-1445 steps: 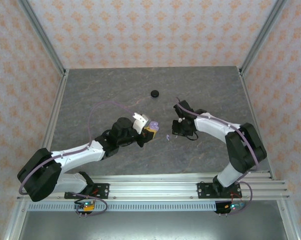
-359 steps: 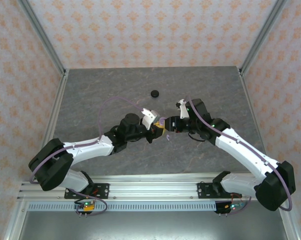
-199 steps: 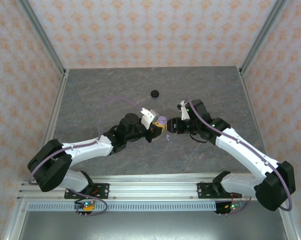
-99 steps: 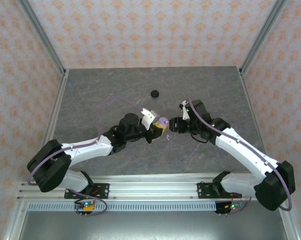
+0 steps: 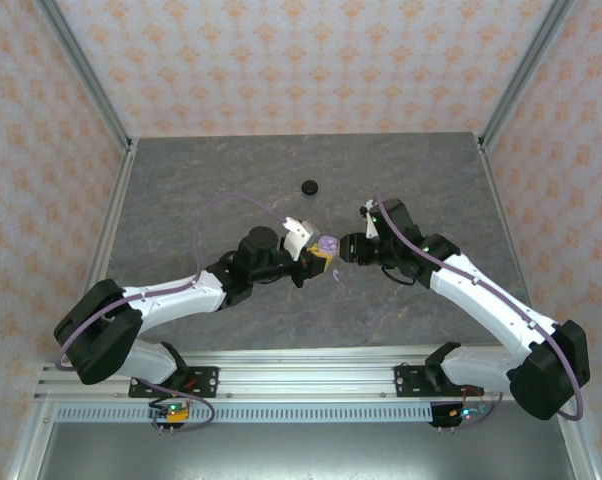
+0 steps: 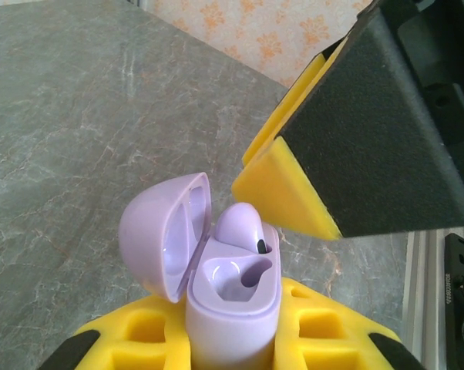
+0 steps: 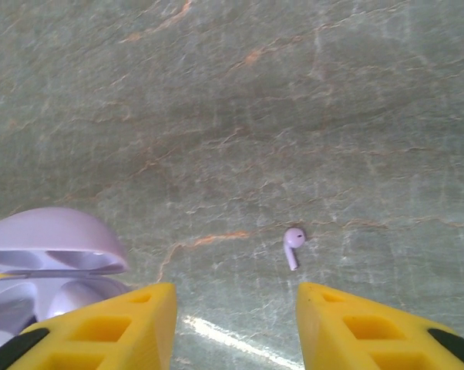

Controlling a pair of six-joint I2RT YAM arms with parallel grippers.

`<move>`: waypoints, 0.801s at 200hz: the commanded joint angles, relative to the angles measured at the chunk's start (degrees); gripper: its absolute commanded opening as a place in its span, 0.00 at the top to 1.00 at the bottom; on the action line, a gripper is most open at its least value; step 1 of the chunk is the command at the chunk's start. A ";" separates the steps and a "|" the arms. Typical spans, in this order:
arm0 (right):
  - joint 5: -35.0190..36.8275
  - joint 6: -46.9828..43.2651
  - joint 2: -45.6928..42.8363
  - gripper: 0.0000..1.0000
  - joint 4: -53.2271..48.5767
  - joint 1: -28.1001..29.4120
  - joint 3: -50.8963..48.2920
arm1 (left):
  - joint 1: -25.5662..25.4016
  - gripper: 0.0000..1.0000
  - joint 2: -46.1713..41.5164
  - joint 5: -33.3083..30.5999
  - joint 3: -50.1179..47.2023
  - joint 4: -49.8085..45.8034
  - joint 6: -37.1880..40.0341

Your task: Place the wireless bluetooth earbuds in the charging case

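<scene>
A grey, veined stone table [image 5: 181, 190] is seen from above. It is closed in by walls [image 5: 301, 60] papered in a pale orange pattern, with metal posts [image 5: 81, 75] at the corners and a rail [image 5: 311, 362] along the near edge.

At mid-table the left gripper [image 5: 319, 257] is clenched on a lavender case [image 6: 233, 320], which is gripped low between the yellow pads [image 6: 143, 335] and held upright. The lid [image 6: 161, 231] is swung open to the left. One lavender earbud [image 6: 237, 222] is seated in the far socket, and the near socket is bare. Just to the right, the right gripper [image 5: 347, 249] is held released beside the case, jaws apart with nothing between them.

In the left wrist view one yellow-and-black finger [image 6: 355, 146] is hung right by the seated earbud. Whether it is touching cannot be told. That finger is cut off at the upper right, and the left pads are cut off at the bottom. In the right wrist view the case is clipped by the left edge.

A second lavender earbud [image 7: 292, 247] is left lying on the table, just beyond the gap between the right fingers and near the case. Bare stone is seen all round it. A small black disc [image 5: 309, 186] is set well apart toward the back wall. Wide open table is left at the back and along both sides.
</scene>
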 commanded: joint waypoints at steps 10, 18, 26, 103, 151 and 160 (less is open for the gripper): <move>7.31 1.72 -0.18 0.54 -2.65 -0.21 0.41 | -0.32 0.96 -3.60 -4.60 -0.34 -2.11 1.71; 7.41 1.72 0.09 0.54 -2.76 -0.16 0.03 | -0.37 0.96 -4.45 -5.21 -0.74 -2.87 1.97; 7.03 1.54 0.54 0.54 -2.84 -0.15 -0.27 | -0.33 0.96 -5.41 -5.73 -1.19 -3.64 2.21; -3.20 -0.08 12.57 0.57 0.07 -0.22 -1.05 | -0.30 0.96 -16.67 -8.31 -4.94 -13.97 2.59; -5.62 -1.95 18.91 0.58 -0.18 -0.22 0.20 | -0.30 0.96 -22.65 -9.09 -6.08 -18.30 0.89; -5.86 -2.42 20.07 0.58 -0.50 -0.20 0.61 | -0.35 0.96 -23.59 -9.50 -6.18 -19.18 0.55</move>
